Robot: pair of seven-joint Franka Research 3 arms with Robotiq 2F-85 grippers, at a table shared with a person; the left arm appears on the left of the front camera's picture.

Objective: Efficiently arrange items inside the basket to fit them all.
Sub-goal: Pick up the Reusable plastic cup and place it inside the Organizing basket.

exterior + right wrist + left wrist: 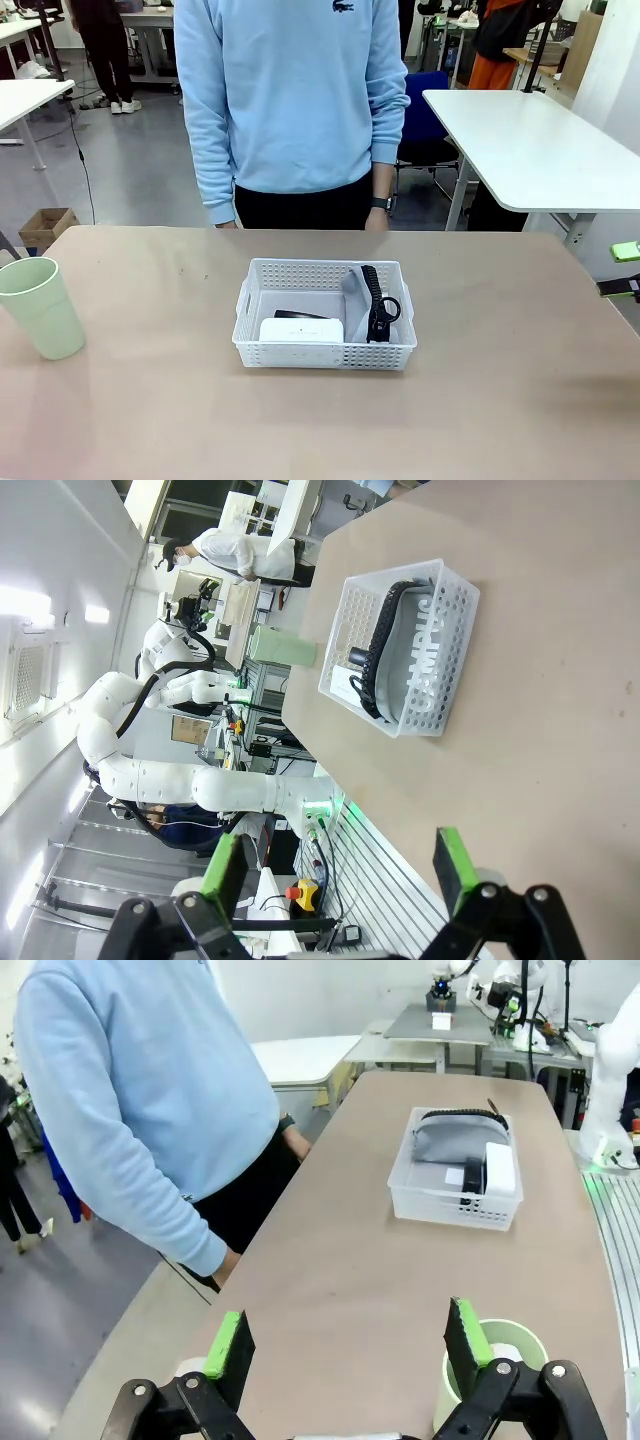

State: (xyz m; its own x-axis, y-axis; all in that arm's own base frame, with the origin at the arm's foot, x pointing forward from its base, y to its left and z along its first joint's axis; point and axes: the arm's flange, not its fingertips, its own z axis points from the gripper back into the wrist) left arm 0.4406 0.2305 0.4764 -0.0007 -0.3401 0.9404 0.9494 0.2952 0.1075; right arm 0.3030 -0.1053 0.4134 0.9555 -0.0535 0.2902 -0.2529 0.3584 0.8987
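Observation:
The white basket [322,356] [440,1203] [455,610] stands mid-table. Inside it, the grey pouch [352,290] [455,1138] [418,660] with its black strap [374,297] leans along one side. The white power strip [301,330] [500,1168] and the black stapler [302,315] [472,1174] lie beside it. The pale green cup [42,305] [500,1358] [285,645] stands upright on the table's left, outside the basket. My left gripper [346,1345] is open and empty, with the cup well below and beyond the fingers. My right gripper [340,865] is open and empty, well back from the basket.
A person in a light blue sweatshirt [285,90] stands at the far edge, hands [377,217] hanging by the table. Bare tabletop [500,400] surrounds the basket. A white table [530,140] stands at the back right.

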